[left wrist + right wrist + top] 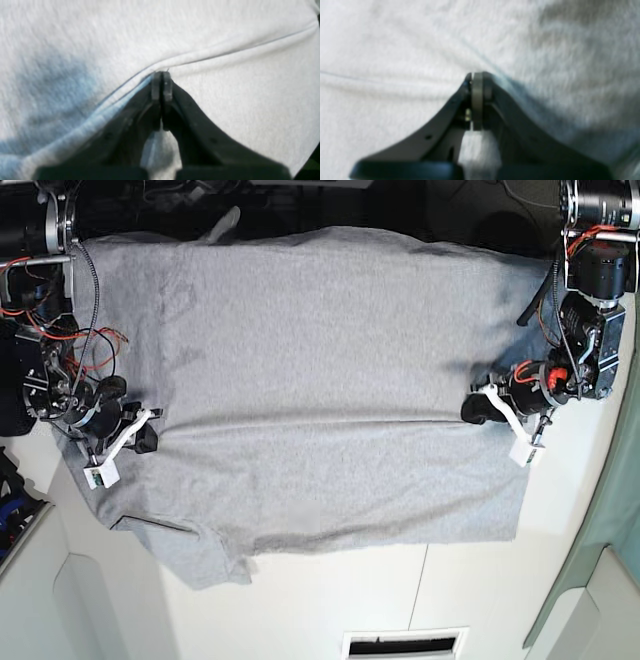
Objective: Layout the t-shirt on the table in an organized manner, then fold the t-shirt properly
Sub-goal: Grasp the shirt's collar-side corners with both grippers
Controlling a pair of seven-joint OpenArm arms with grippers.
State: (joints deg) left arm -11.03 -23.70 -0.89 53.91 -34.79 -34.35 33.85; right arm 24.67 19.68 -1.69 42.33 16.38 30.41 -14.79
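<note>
Shirt spread wide, both arms down at the fold line.

The grey t-shirt [320, 370] lies broad across the white table [340, 600], and a long crease runs side to side through its middle. On the view's right, the left gripper [480, 409] sits at the shirt's edge, right at the end of that crease. On the view's left, the right gripper [146, 440] meets the opposite edge of the cloth. A sleeve [215, 560] sticks out at the lower left, over bare tabletop. Red wires [70, 340] loop along the arm on that side.
</note>
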